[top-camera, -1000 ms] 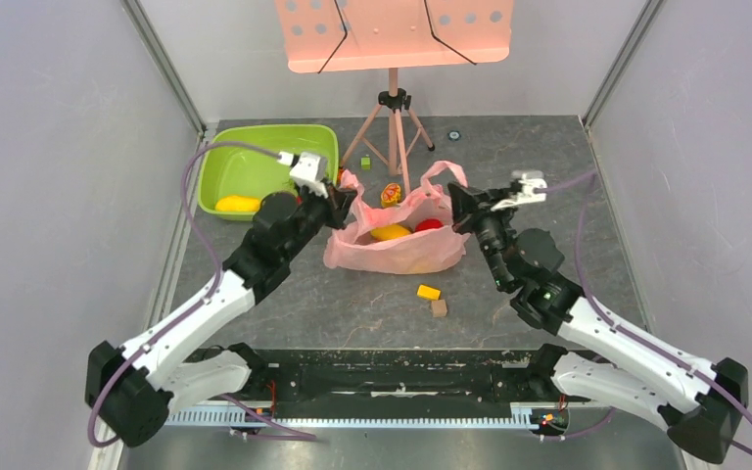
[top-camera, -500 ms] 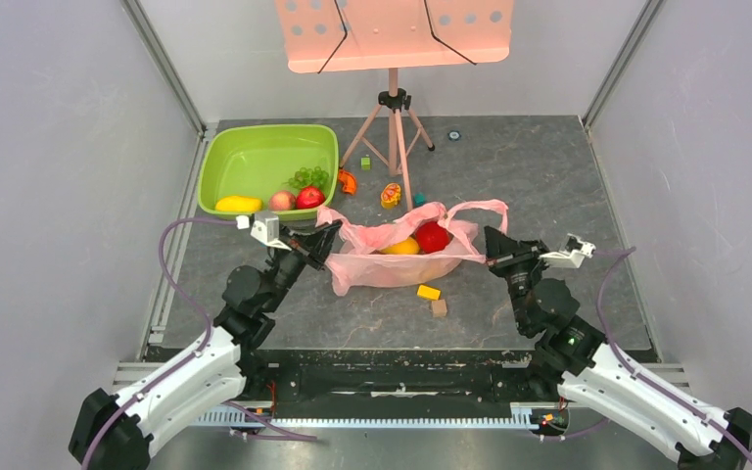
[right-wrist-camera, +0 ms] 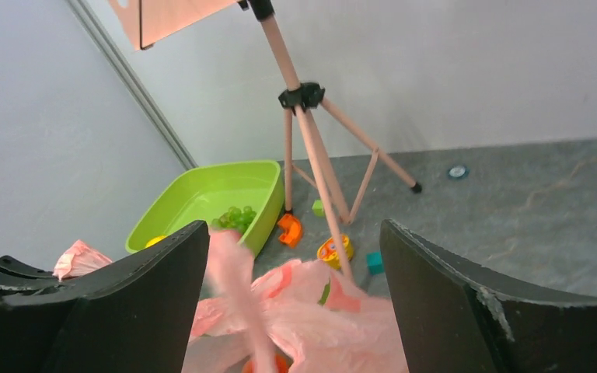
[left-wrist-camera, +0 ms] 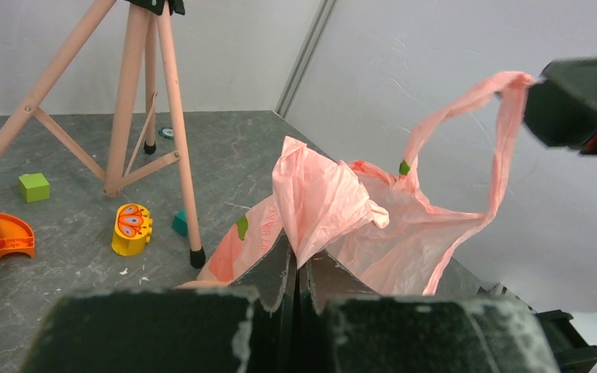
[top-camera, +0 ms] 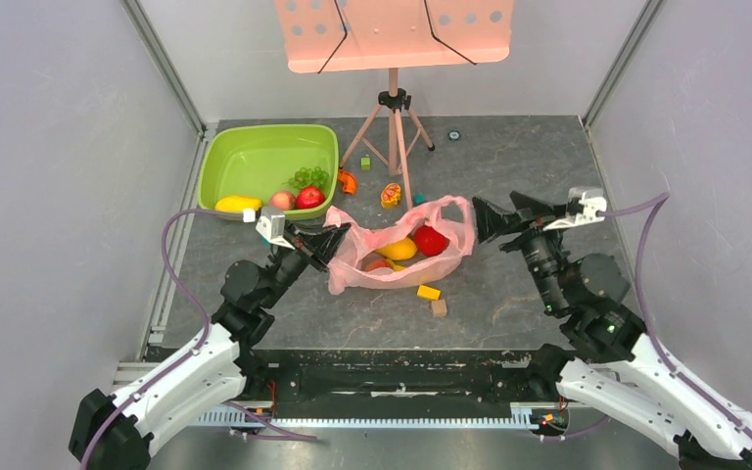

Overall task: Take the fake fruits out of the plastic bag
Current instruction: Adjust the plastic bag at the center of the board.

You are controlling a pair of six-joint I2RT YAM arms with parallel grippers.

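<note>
Fake fruits (top-camera: 432,240) sit inside the plastic bag (top-camera: 352,266) on the table (top-camera: 519,157), whose left rim the left gripper (top-camera: 328,243) pinches tight, while the right gripper (top-camera: 492,211) gapes wide with a blurred handle (right-wrist-camera: 237,287) seemingly loose between its fingers, just let go, and moving left towards the left gripper's side of the bag looks next.

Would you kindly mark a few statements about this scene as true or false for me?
1. The left gripper is shut on the plastic bag. True.
2. The right gripper is shut. False: it is wide open.
3. The bag is empty. False: a red fruit and a yellow fruit lie inside it.
4. The green basin holds a red apple. True.
</note>
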